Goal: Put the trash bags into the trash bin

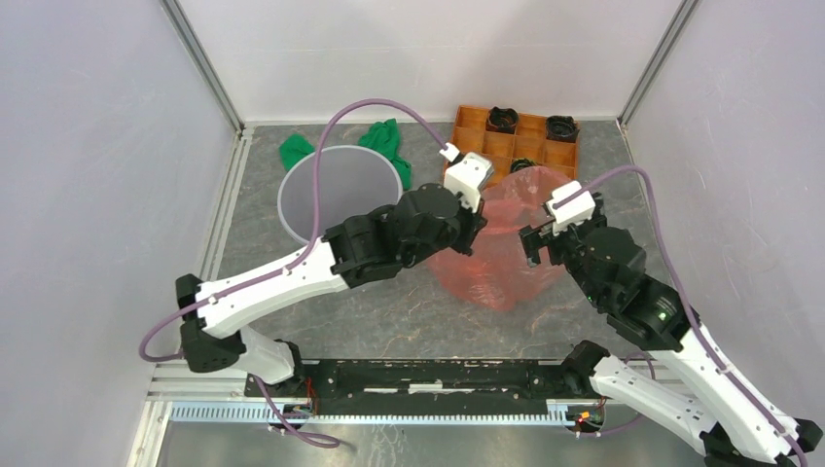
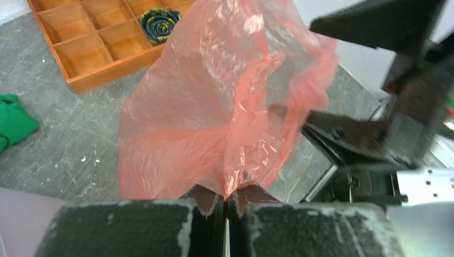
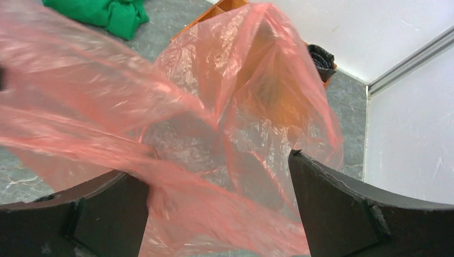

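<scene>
the left gripper [image 2: 226, 206] is clamped together on a fold of the red trash bag [image 1: 501, 258], the right gripper [image 3: 217, 176] stands wide apart with film between its jaws, and the bag sits right of the grey trash bin [image 1: 326, 185], before the wooden tray [image 1: 474, 125].

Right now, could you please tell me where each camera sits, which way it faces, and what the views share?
Top external: above and behind the bases, facing down at the table, bin, bag, tray and cloth; both arms show.
Left wrist: on the left arm, facing along the shut left end effector at the bag it pinches; its fingers show below, the right arm to the right.
Right wrist: on the right arm, facing the bag between the open right end effector's fingers.
Shared: all three show the bag, tray and cloth.
</scene>
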Robot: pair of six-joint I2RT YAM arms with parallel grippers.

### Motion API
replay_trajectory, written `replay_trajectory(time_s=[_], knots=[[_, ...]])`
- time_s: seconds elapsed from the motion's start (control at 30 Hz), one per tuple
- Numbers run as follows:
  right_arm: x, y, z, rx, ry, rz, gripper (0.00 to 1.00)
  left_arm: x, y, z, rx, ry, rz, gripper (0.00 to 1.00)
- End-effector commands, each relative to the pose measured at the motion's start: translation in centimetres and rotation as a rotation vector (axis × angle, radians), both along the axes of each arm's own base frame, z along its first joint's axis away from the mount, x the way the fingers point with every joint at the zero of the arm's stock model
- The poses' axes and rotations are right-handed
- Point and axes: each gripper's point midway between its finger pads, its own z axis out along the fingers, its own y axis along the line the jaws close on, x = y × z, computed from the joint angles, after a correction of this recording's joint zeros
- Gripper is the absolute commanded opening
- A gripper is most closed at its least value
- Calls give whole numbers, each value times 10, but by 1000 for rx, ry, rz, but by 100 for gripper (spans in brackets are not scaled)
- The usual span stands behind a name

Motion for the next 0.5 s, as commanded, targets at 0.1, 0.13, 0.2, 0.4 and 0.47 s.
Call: replay_trajectory(time_s=[0.1,0.13,0.2,0.4,0.47], knots=[[5,33,22,41,-112,157,98,-44,22,3,-58,40,-189,2],[3,36,24,52,-122,182,98,-47,26,0,-59,42,-198,2],[-5,51,28,57,-138,284,98,-51,33,-3,-69,37,-204,2],[-50,97,33,34,-171,681,98,-58,46,-5,-58,14,-232,2],[-60,101,33,20,-195,751,98,-59,49,-5,-48,8,-238,2]])
